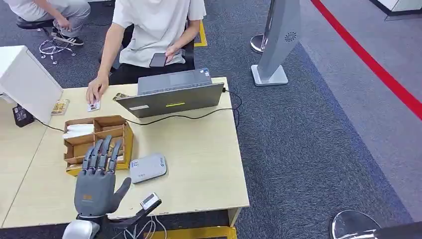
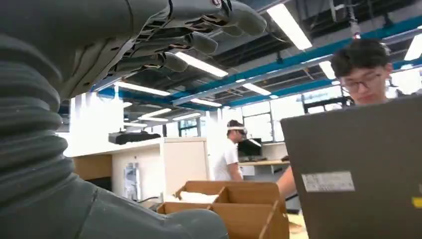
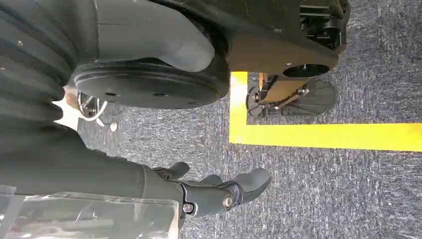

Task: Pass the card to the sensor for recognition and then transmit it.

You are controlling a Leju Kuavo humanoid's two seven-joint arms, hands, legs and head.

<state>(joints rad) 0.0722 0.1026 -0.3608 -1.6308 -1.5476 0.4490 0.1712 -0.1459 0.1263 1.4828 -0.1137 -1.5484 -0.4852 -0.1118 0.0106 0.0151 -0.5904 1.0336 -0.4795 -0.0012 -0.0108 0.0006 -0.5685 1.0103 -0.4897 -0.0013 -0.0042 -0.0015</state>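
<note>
Your left hand (image 1: 97, 177) up over the table (image 1: 199, 164), fingers spread, holding nothing, just in front of the box (image 1: 99, 137), sensor (image 1: 148, 168) beside it, card (image 1: 93, 105) under a person's hand (image 1: 97, 89) by the laptop (image 1: 171, 94), right hand (image 3: 219, 191) hanging over carpet, fingers loosely apart, nothing in it.

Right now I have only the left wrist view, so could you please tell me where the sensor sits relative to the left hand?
Observer: A flat grey device, probably the sensor, lies on the table just right of the left hand, beside the cardboard organizer.
Operator: Thank you. Where is a card?
Observer: One card lies beyond the organizer, partly under the seated person's hand.
Operator: And the right hand?
Observer: The right hand hangs over the carpet, holding nothing.
</note>
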